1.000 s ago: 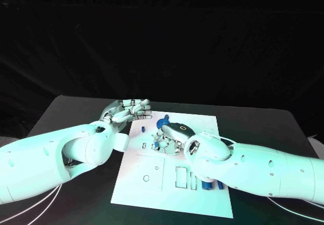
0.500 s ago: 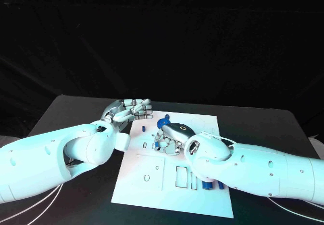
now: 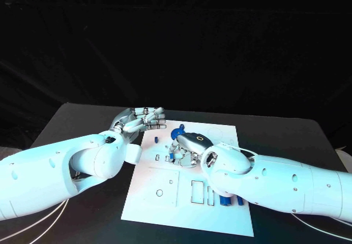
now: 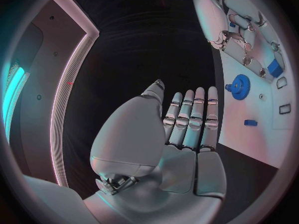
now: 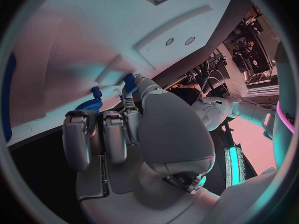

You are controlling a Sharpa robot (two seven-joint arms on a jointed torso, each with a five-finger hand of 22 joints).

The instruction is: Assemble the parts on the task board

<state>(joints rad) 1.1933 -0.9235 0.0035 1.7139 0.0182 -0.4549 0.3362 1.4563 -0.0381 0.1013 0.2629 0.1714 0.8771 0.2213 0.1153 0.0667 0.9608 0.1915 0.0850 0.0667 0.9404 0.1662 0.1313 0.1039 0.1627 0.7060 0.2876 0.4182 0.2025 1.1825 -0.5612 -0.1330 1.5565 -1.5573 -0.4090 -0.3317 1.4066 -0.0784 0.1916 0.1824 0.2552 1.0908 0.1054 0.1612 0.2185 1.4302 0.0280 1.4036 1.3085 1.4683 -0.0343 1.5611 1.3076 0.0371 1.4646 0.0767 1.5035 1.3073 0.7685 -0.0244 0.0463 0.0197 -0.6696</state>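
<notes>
Black counter under a dark backdrop, white task board lying in the middle, long side running away from the robot. Right hand down on the board's middle, fingers curled over a small blue part, pinched at the fingertips as the right wrist view has it. Beside it a blue gear, toothed edge showing just past the hand toward the board's far end. Left hand held off the board's far left corner, above the counter, fingers straight and close together, holding nothing.

Step in hand, by judgement: seating the pinched part into the board near the gear. Next move likely calls for lining the part up with its seat and pressing straight down, then letting go without dragging it back out; left hand free to steady the board if needed.

Head view: whole layout, including rectangular slots and more blue pieces at the near end beside the right forearm, and the pinched part showing at the fingertips, left of the hand's back. Right wrist view: fingertips on the part and the gear's ribbed rim close by. Left wrist view: gear face-on, plus a small blue block lying apart on the board.
</notes>
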